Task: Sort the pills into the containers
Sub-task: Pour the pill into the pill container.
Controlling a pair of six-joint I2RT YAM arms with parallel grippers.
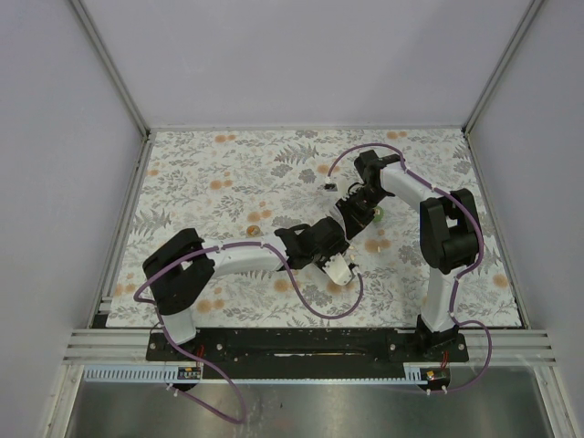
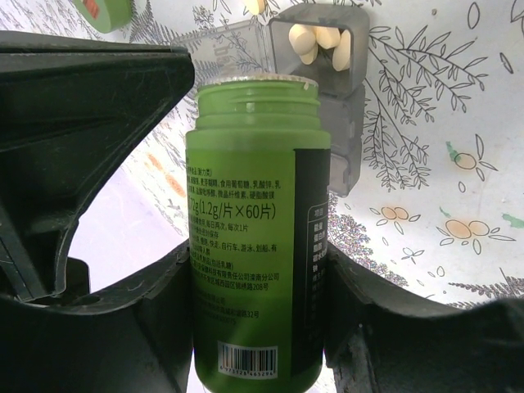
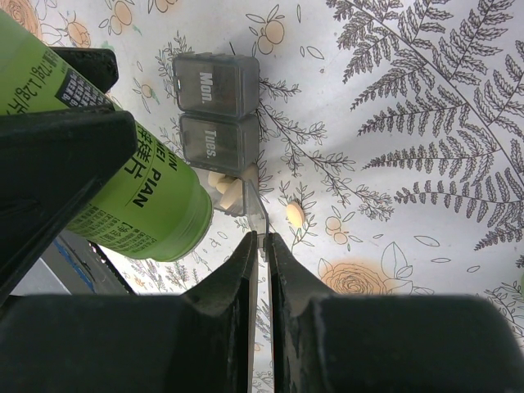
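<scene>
Floral-print table [image 1: 228,173], mid-sort: the left tool [image 2: 260,213] clamps the uncapped green bottle [image 2: 246,164] around its middle (light, rigid, slick-labelled, I'd judge), mouth beside the pill organizer [image 3: 214,106], whose thin, flexible lid [image 3: 255,205] the right tool [image 3: 262,246] pinches tight; small hard pills [image 3: 225,187] lie inside.

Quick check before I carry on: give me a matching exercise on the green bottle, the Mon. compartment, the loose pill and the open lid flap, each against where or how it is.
Things:
1 green bottle
2 Mon. compartment
3 loose pill
4 open lid flap

States:
A lid closed
B pinched by the right gripper
C lying on the tablecloth beside the organizer
D held in the left gripper, uncapped

Pairs: 1-D, 2-A, 3-C, 4-B
</scene>
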